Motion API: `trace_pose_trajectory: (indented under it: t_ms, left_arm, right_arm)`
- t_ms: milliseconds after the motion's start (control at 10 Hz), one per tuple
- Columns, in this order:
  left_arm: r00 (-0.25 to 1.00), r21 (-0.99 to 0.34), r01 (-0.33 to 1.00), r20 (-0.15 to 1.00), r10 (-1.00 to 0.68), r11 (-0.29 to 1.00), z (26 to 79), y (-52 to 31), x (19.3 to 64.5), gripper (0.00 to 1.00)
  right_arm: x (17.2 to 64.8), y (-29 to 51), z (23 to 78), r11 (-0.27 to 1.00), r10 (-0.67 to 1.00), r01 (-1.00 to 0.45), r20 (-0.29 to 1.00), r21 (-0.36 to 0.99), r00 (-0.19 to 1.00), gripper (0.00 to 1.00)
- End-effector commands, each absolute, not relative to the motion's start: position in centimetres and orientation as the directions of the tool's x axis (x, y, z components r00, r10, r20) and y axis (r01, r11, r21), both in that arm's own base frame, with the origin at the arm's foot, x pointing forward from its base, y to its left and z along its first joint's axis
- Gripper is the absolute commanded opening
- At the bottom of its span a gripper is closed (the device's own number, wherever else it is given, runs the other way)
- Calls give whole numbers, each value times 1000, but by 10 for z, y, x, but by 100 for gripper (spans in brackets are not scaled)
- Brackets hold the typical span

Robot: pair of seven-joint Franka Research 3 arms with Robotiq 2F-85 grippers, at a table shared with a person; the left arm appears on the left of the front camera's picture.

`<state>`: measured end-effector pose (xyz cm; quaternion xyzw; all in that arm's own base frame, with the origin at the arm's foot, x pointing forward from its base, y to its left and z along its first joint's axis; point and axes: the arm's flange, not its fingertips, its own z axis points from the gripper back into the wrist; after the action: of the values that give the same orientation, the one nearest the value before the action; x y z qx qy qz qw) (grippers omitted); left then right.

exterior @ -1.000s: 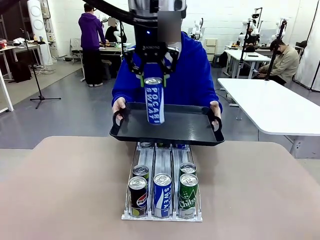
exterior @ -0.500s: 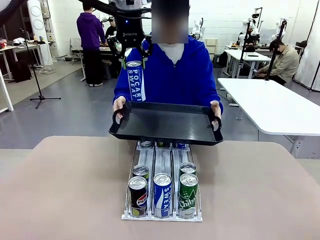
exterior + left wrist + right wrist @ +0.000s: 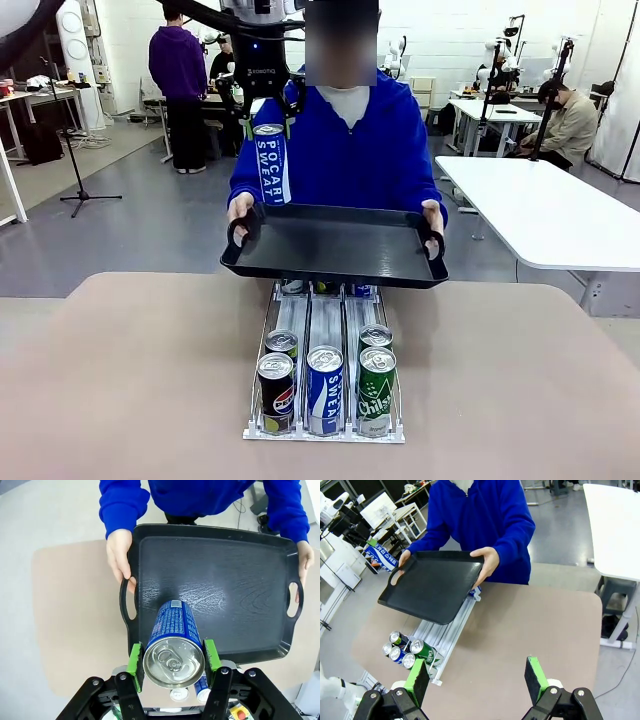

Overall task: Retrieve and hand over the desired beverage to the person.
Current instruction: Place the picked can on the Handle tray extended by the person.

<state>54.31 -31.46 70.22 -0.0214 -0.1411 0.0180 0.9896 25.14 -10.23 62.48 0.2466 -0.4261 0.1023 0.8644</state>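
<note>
Pocari Sweat can [image 3: 270,165]: blue and white, upright, in the air in the left end effector [image 3: 268,128]. Green pads are clamped on both sides just under the can's top rim, jaws partly closed to the can's width. The left wrist view looks down on the pull-tab lid, with the can body over the black tray [image 3: 215,590], at its end on the robot's left and near the handle cut-out. In the front view the can's base sits about level with the tray's far rim; can't tell if it touches.

Tray is held level by the person [image 3: 345,150] in the blue hoodie at the far side of the table [image 3: 530,625], one hand [image 3: 240,212] on each handle, the other hand [image 3: 430,218] at the robot's right end. Tray surface is bare.

Below the tray's near edge is a three-lane rack [image 3: 325,318] on the table. Front row holds a black Pepsi can [image 3: 276,392], a second Pocari can [image 3: 325,390] and a green can [image 3: 377,390]. Two more cans sit behind, in the outer lanes.

Right end effector [image 3: 476,675]: jaws wide apart, holding nothing, above the table on the robot's side.
</note>
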Motion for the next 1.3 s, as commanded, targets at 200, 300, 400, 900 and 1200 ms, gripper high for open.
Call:
trace_pose_trajectory:
  t_ms: [200, 300, 400, 900, 1200]
  left_arm:
    - [959, -48, -29, 279, 41, 998, 703, -315, 543, 58]
    - [964, -34, -31, 263, 39, 999, 692, -315, 550, 58]
    - [969, -25, -29, 246, 35, 999, 683, -316, 557, 58]
    - [981, 13, -15, 192, 12, 1000, 647, -321, 577, 58]
    - [986, 29, -7, 165, 2, 1000, 636, -323, 582, 58]
  right_arm:
    - [254, -102, 622, 846, -37, -401, 789, 351, 613, 100]
    - [254, -102, 622, 846, -37, -401, 789, 351, 613, 100]
    - [254, -102, 622, 846, -37, -401, 789, 351, 613, 100]
    - [254, -102, 622, 846, -37, -401, 789, 351, 613, 100]
    - [254, -102, 622, 846, -37, -401, 789, 351, 613, 100]
